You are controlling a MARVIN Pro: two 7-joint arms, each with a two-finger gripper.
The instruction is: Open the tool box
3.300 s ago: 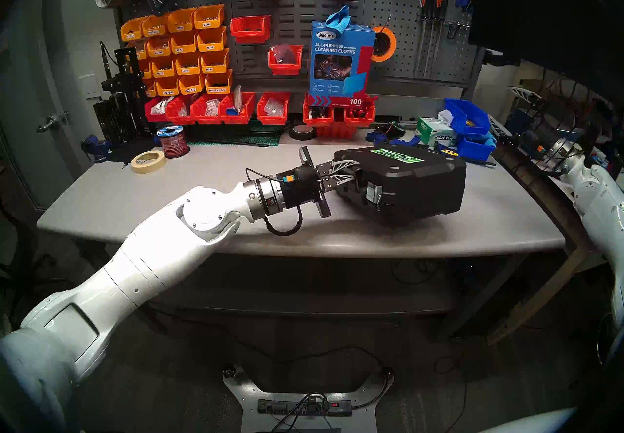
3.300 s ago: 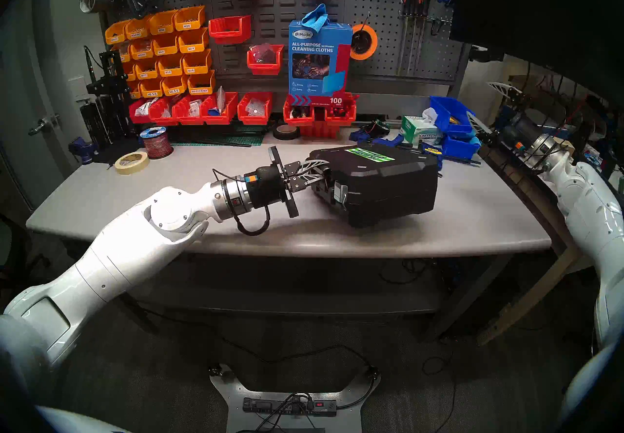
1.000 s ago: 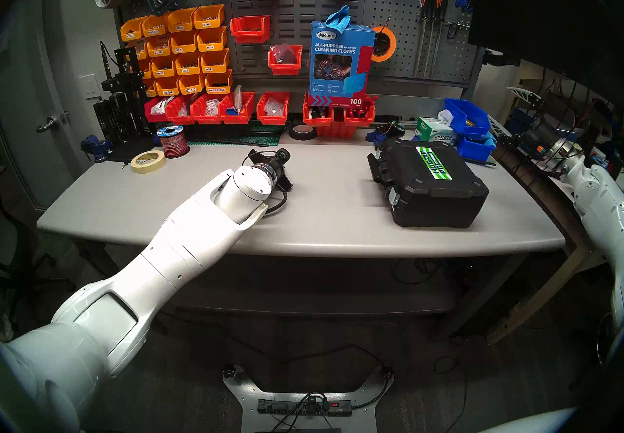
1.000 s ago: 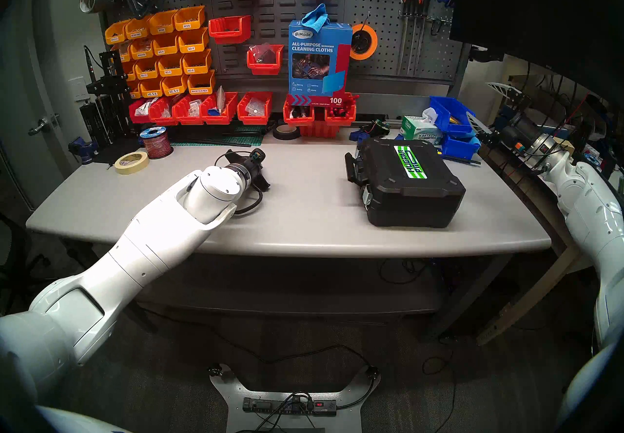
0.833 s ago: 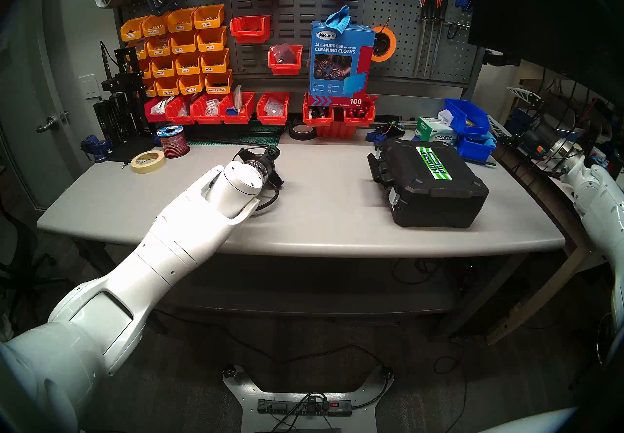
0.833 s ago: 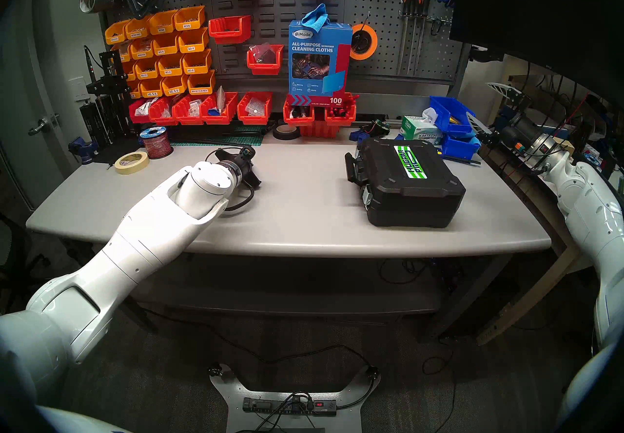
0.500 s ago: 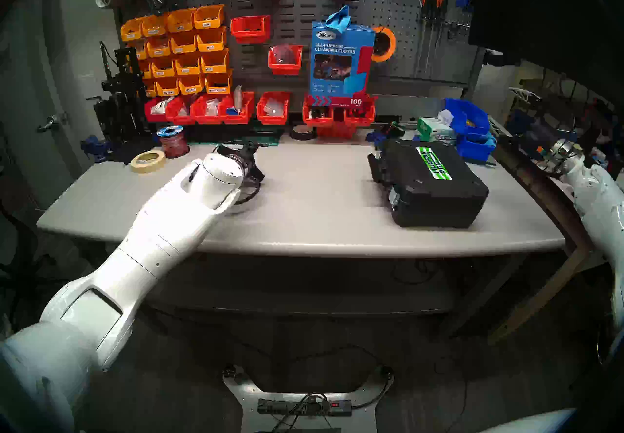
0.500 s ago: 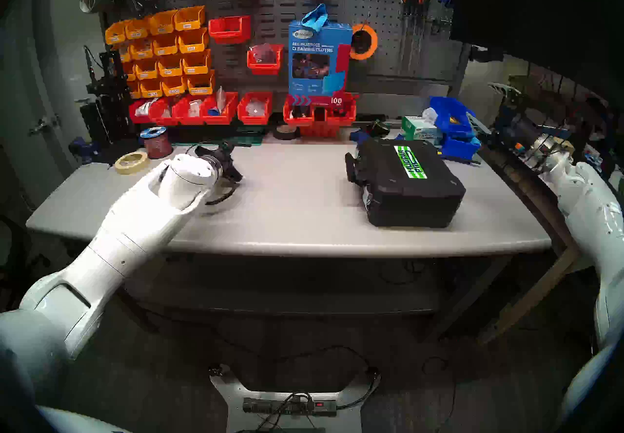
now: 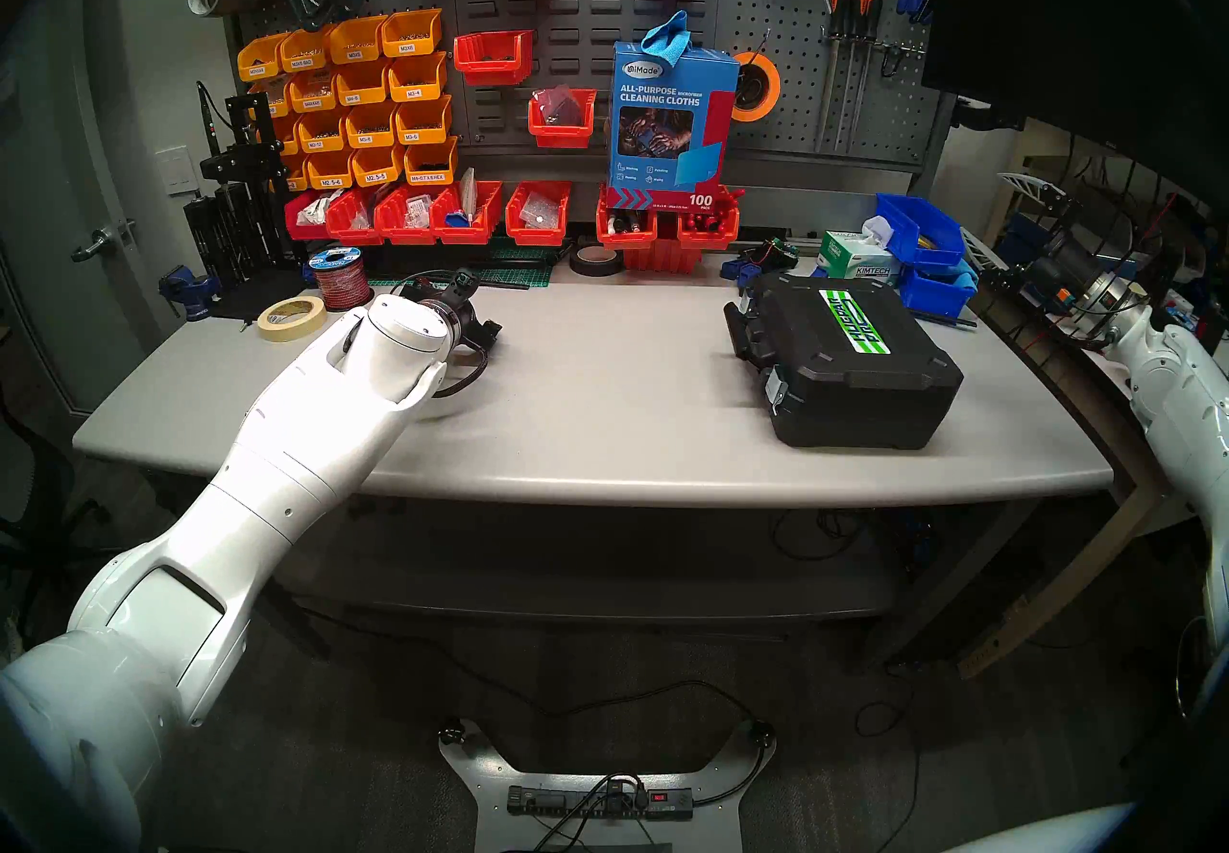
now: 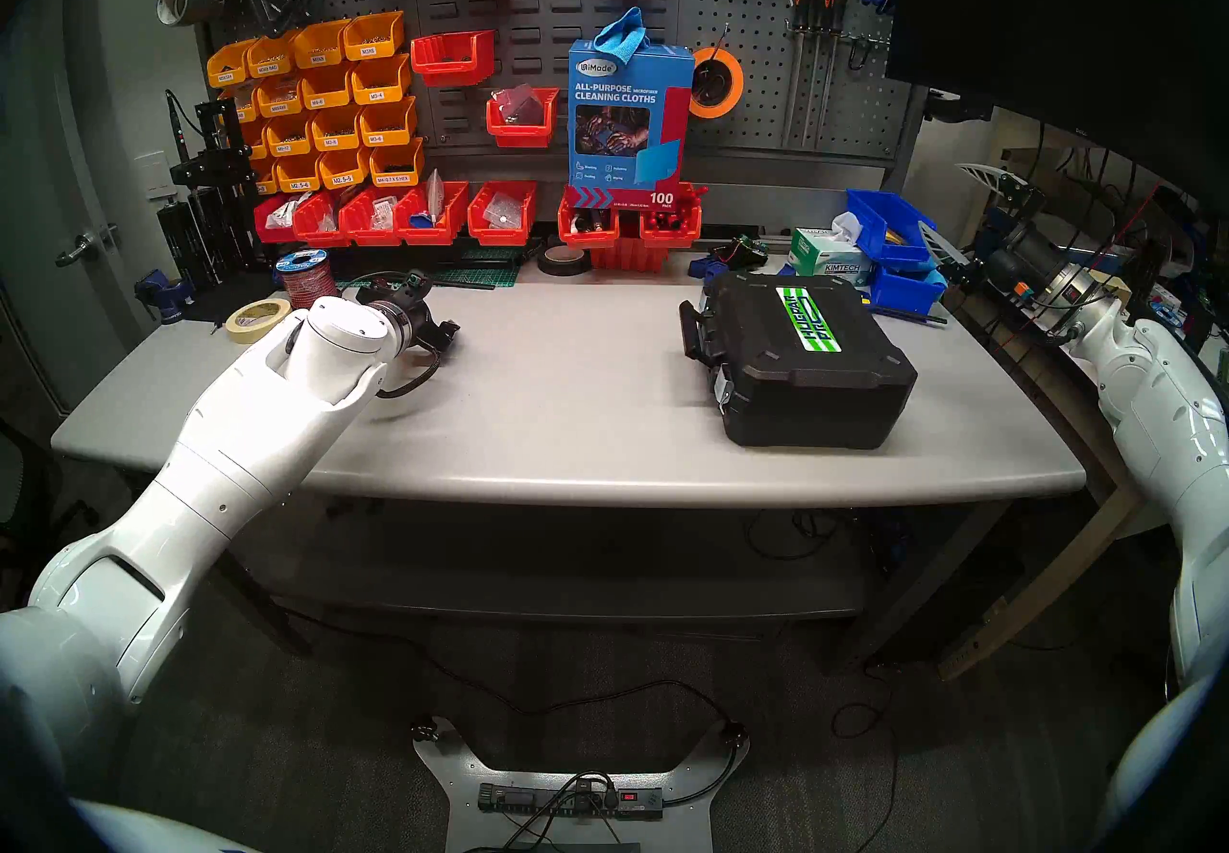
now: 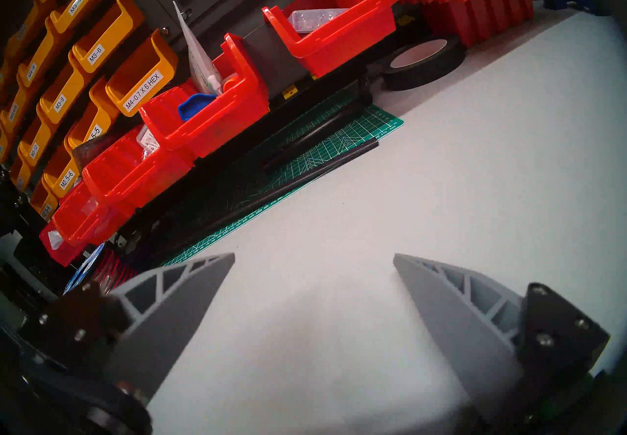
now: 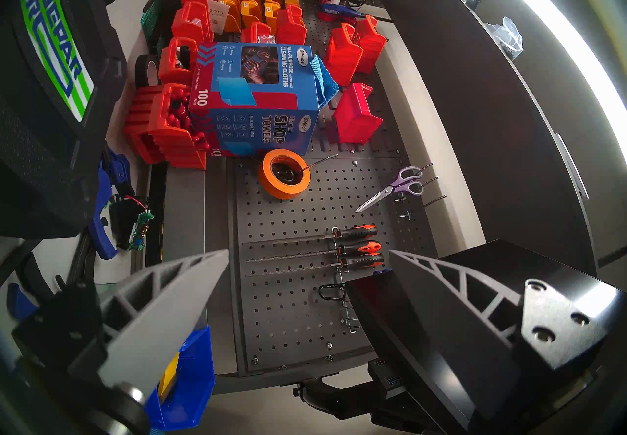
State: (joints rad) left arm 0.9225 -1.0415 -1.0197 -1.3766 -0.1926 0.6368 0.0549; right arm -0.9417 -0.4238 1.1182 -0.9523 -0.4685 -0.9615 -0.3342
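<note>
Lying flat, tool box (image 9: 858, 366) handle faces left | both grippers' fingers apart

grey workbench (image 9: 598, 433), tool box (image 9: 858, 366), masking tape (image 9: 291, 317)

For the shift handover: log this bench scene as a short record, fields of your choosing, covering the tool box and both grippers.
tool box: flat on the grey table, right side, lid shut, label up
handle: on the box's left end, facing the table's middle
left gripper: open, empty, over bare table near the green cutting mat, well away from the box
right gripper: open, empty, off the table's right end
box opened: not yet
</note>
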